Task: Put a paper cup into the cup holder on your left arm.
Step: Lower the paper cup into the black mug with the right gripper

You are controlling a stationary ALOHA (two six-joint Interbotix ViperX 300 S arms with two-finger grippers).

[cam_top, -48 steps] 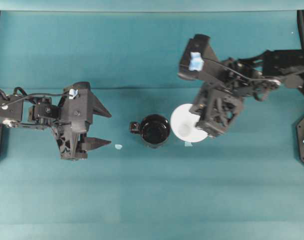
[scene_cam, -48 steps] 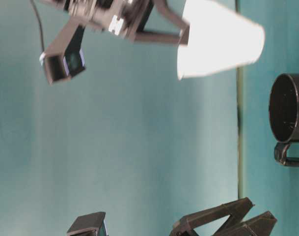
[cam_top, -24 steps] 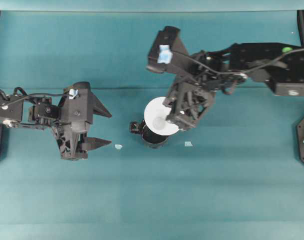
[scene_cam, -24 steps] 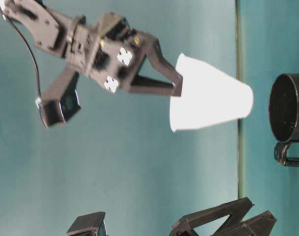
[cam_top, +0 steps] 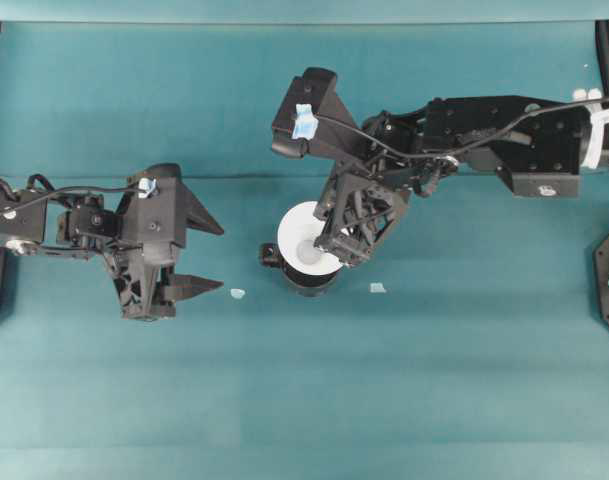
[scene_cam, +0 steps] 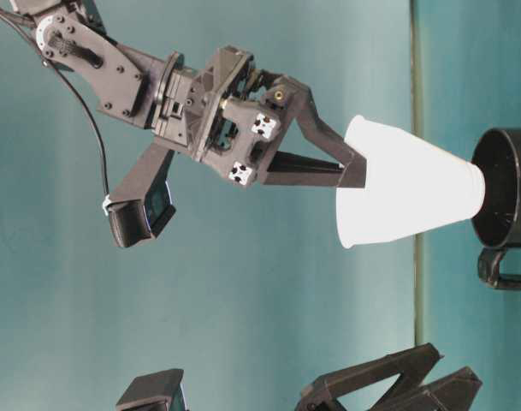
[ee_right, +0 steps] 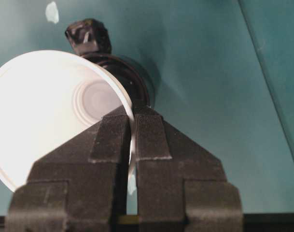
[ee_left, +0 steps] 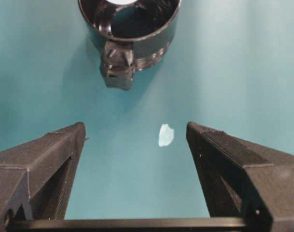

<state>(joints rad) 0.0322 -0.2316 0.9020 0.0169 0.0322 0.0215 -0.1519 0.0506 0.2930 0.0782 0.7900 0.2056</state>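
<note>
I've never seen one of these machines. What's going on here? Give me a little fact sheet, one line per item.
Paper cup: white, held by its rim, small base at the mouth of the cup holder
Cup holder: black mug with handle, on the teal table
Right gripper: shut on the cup's rim
Left gripper: open, holding nothing, facing the mug's handle
Paper scraps: two small pale bits on the table
Stage: cup not yet seated in the holder
</note>
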